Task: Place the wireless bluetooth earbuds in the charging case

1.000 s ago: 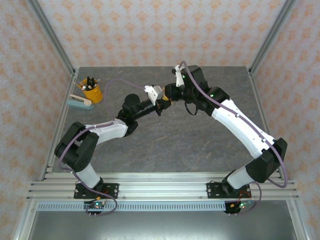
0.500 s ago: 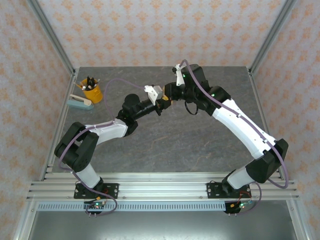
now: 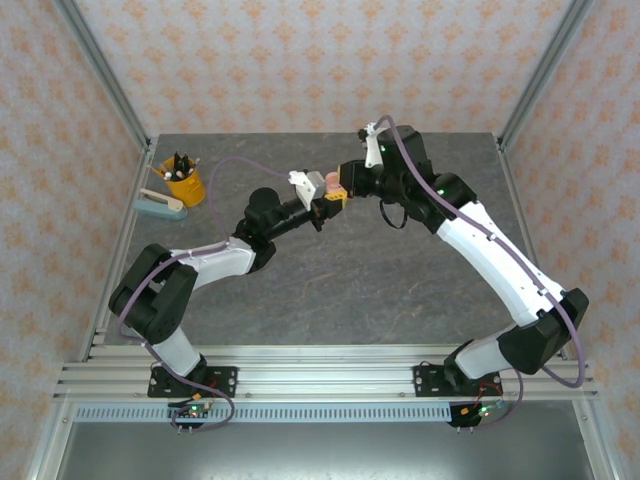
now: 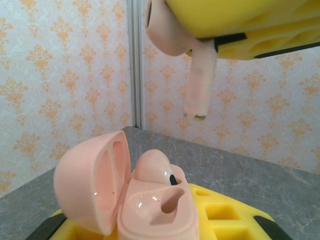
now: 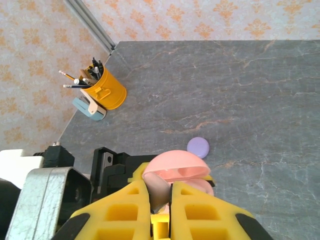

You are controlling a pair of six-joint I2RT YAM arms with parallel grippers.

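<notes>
My left gripper [image 4: 165, 227] is shut on the open salmon-pink charging case [image 4: 155, 212], whose lid [image 4: 92, 180] is tipped back to the left. One pink earbud [image 4: 152, 167] sits in the far slot, and the near slot is empty. Just above, my right gripper [image 4: 235, 25] is shut on the second pink earbud [image 4: 200, 75], stem pointing down over the case without touching it. In the right wrist view that earbud [image 5: 161, 192] is pinched between the yellow fingers [image 5: 125, 210], above the case [image 5: 177, 167]. From the top, both grippers meet mid-table at the case [image 3: 322, 183]. The lilac buds are out of view.
A lilac round case [image 5: 198, 147] lies shut on the grey table just beyond the pink one. A yellow pen cup [image 3: 184, 182] and a pale blue stapler [image 3: 160, 207] stand at the back left corner. Aluminium posts and patterned walls enclose the table.
My right gripper has lifted up and to the right, away from the left gripper, uncovering the pink case from above. The left arm has stayed still.
</notes>
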